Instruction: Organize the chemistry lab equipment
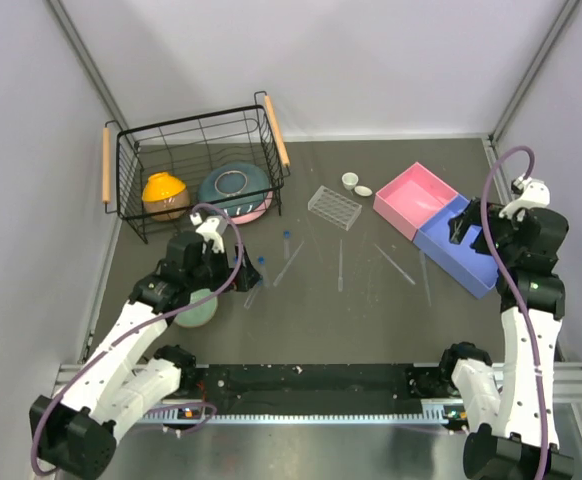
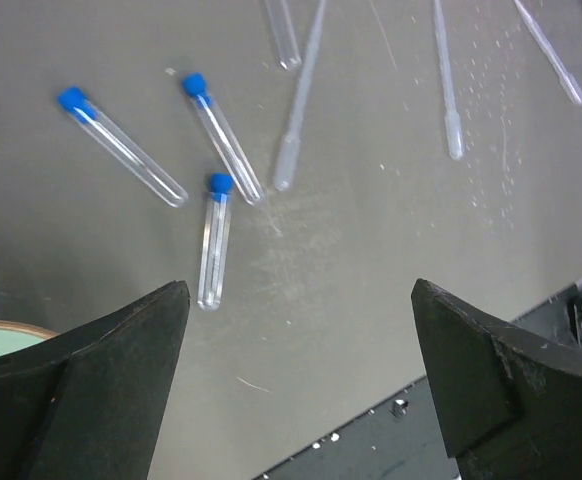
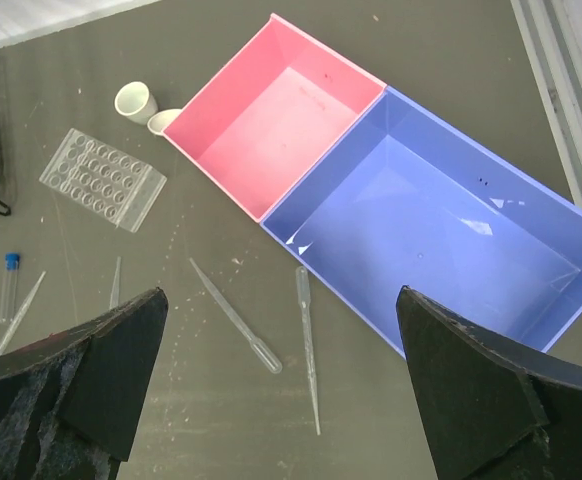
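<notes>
Three clear tubes with blue caps (image 2: 214, 240) (image 2: 223, 138) (image 2: 121, 146) lie on the dark table just ahead of my left gripper (image 2: 299, 295), which is open and empty above bare table. Long thin pipettes (image 2: 301, 100) (image 2: 446, 80) lie farther out. My right gripper (image 3: 281, 295) hangs open and empty over the blue tray. The clear tube rack (image 3: 101, 178) (image 1: 333, 207) and two small white cups (image 3: 136, 101) (image 1: 364, 190) sit toward the back.
A pink tray (image 1: 414, 198) and a blue tray (image 1: 461, 245) stand side by side at the right, under the right arm. A black wire basket (image 1: 196, 165) with bowls is at the back left. A green bowl (image 1: 199, 308) sits by the left arm.
</notes>
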Robot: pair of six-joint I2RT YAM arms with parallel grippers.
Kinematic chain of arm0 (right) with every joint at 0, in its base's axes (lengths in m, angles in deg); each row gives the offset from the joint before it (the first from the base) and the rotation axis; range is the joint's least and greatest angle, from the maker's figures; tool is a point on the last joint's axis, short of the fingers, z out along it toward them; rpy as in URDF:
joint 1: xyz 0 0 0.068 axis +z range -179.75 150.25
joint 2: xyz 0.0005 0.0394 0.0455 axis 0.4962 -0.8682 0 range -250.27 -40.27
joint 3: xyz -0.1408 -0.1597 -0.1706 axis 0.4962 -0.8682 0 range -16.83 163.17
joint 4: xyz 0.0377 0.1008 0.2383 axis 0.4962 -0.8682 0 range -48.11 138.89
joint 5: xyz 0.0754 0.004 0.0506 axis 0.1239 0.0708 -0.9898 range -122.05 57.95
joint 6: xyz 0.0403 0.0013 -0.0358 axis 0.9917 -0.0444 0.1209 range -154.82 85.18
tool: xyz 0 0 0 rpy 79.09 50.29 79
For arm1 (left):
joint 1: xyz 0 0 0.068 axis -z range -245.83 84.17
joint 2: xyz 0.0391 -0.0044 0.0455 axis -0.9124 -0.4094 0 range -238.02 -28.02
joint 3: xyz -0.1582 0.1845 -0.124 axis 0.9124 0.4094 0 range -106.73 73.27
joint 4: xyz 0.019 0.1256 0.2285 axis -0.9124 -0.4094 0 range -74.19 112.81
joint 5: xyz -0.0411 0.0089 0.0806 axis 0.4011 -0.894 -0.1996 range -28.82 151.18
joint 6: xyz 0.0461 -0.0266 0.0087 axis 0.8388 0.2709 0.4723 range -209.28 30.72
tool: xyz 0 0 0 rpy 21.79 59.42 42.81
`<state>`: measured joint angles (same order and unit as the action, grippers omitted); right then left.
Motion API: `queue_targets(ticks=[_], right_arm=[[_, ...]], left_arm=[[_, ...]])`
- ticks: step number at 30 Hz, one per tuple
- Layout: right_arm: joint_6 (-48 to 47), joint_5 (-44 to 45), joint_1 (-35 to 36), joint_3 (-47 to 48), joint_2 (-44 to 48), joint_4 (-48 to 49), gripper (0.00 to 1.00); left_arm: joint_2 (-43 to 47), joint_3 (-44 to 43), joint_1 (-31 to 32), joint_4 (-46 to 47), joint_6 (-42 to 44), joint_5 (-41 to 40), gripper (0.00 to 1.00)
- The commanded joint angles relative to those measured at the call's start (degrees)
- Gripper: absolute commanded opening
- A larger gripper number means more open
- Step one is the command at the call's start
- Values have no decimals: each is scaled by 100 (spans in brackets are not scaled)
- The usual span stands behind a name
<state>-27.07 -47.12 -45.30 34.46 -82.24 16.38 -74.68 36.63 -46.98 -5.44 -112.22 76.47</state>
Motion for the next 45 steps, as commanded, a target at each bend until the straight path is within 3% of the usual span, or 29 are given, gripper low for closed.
queue_targets(ticks=[1,10,15,23,28,36,37,39,45], right_arm=[[78,-214,8,-66,-3,149,99],[-1187,-2314,8,-602,110,289,99],[-1794,-3344,26,-1164,286,412,99],[-2215,-3020,26,-1367,365,544,99],[-2374,-2668,26,-1332,409,395,99],[-2480,-2536,26,-1305,462,316,99],[-2480,-2536,26,-1297,471,316,99],[-2497,-2536,26,-1288,480,316,99],[-2497,-2536,26,-1270,471,281,99]], left_arm=[[-142,-238,600,100,-369,-43,98],[-607,-343,1936,416,-967,-877,98],[-1336,-720,2632,618,-1221,-1291,98],[-3329,-1888,3353,549,-1538,-1476,99],[-4623,-2961,3546,14,-1678,-1950,93],[-6162,-4368,3643,-435,-1644,-2153,77],[-6267,-4499,3643,-505,-1618,-2214,67],[-6592,-4869,3652,-715,-1573,-2232,58],[-7173,-5529,3696,-1094,-1512,-2486,52]])
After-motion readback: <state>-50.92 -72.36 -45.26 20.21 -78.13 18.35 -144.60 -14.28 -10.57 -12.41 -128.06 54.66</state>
